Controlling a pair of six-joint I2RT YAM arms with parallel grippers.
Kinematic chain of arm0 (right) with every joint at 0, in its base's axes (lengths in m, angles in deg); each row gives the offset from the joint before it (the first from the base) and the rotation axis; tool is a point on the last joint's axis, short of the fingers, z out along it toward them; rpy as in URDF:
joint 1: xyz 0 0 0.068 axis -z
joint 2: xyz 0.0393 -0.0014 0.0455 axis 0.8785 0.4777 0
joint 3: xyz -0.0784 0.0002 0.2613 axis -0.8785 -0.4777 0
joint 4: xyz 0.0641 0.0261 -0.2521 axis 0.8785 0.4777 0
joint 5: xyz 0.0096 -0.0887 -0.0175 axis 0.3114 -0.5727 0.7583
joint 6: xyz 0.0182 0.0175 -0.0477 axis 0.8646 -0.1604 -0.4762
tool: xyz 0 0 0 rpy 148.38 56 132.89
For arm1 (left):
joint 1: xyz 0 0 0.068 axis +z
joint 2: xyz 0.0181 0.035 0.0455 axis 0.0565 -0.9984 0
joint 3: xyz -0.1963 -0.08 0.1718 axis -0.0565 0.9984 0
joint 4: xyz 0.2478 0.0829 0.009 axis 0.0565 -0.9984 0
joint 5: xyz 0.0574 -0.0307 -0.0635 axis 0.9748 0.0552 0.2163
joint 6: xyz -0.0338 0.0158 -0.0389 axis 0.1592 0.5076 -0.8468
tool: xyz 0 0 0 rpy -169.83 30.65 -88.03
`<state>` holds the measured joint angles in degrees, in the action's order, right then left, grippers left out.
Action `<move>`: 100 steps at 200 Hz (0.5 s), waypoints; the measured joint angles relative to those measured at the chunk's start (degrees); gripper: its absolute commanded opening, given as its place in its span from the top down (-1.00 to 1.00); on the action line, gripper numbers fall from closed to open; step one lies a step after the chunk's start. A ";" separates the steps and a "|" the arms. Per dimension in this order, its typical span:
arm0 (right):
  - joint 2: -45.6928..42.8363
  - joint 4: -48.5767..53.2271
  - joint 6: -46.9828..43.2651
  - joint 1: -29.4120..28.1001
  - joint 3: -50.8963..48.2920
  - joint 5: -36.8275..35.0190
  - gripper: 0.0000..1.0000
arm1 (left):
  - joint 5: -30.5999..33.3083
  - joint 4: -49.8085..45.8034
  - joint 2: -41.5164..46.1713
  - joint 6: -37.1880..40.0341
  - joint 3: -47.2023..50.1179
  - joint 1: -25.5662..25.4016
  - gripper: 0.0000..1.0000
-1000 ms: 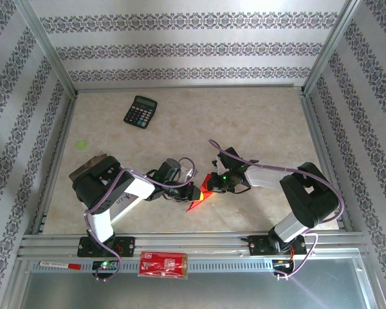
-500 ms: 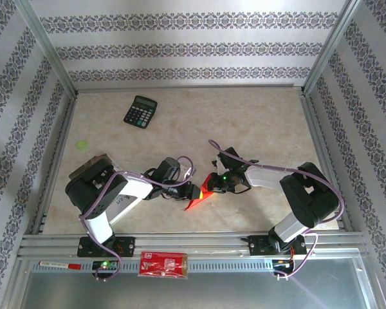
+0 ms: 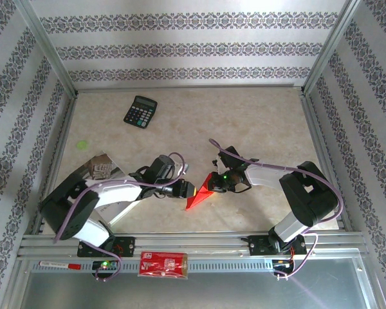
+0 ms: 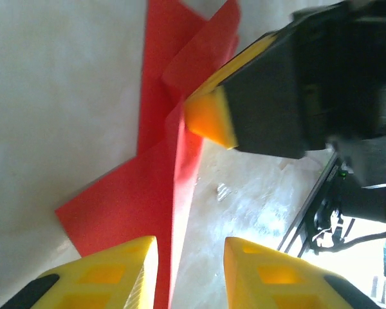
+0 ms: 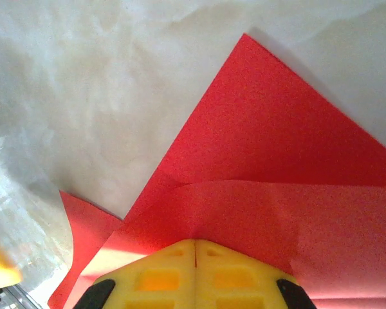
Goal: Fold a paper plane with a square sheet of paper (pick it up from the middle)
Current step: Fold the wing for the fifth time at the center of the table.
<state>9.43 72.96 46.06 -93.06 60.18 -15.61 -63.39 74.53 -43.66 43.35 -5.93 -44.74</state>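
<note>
The red paper (image 3: pixel 194 198) is folded into a narrow pointed shape near the table's front centre, with its tip toward the front edge. It is a partly folded sheet, not a square. My right gripper (image 3: pixel 212 187) is shut on its upper end. In the right wrist view the shut gripper (image 5: pixel 195 248) pinches the paper (image 5: pixel 276 148), and creases meet at the jaws. My left gripper (image 3: pixel 188 190) is at the paper's left side and open (image 4: pixel 190 264). A raised edge of the paper (image 4: pixel 116 206) runs between its fingers, close to the left one. The right gripper's yellow fingertip (image 4: pixel 209 119) is just beyond.
A black calculator (image 3: pixel 140 111) lies at the back left. A small green spot (image 3: pixel 82 145) marks the table's left side. A red printed packet (image 3: pixel 163 264) and a marker (image 3: pixel 58 264) rest on the front rail. Metal frame posts and patterned walls enclose the table.
My left gripper's jaws have opened off the paper, and the left arm's shoulder has swung down and to the left. The right gripper and the paper have barely moved.
</note>
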 measured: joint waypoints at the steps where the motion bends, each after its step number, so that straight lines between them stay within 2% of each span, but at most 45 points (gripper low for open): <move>1: 0.00 0.02 0.00 0.00 0.00 0.00 0.94 | 0.22 -0.17 0.33 0.13 -0.02 -0.15 0.36; 42: 0.11 0.28 0.02 0.00 0.17 0.02 0.94 | 5.35 -5.57 2.23 4.17 -1.77 -5.27 0.20; 66: 0.11 0.35 0.02 0.00 0.24 0.00 0.94 | 7.13 -8.41 1.88 6.10 -1.77 -6.08 0.24; 100: 0.11 0.37 0.02 0.02 0.24 0.00 0.93 | 6.88 -9.68 -1.62 8.02 -2.19 -7.08 0.43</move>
<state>9.54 73.33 46.08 -93.04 60.42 -15.61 -56.51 64.84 -45.27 51.37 -8.11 -51.82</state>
